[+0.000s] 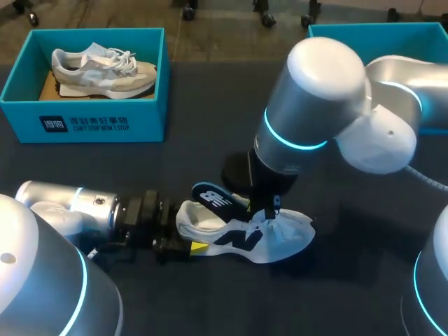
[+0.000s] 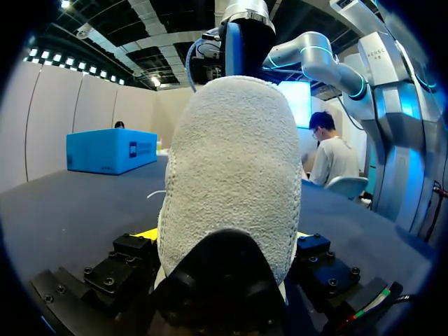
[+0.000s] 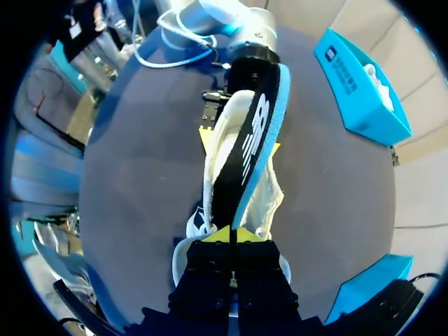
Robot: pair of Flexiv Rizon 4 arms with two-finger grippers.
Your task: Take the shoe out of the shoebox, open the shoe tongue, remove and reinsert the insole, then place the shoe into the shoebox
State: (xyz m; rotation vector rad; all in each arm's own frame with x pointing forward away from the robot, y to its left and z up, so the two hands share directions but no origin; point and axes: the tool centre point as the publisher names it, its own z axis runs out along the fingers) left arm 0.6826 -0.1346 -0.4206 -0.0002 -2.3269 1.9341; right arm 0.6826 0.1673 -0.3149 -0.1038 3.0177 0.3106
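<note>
My left arm (image 1: 70, 204) fills the frame's lower left, the left end effector (image 1: 190, 236) clenched on the heel of the shoe (image 1: 280, 234), which lies low centre on the bench (image 1: 210, 112). The right end effector (image 3: 232, 235) pinches the insole (image 3: 253, 133) (half out of the shoe); a skewed push could buckle it or wrench the heel loose.
</note>
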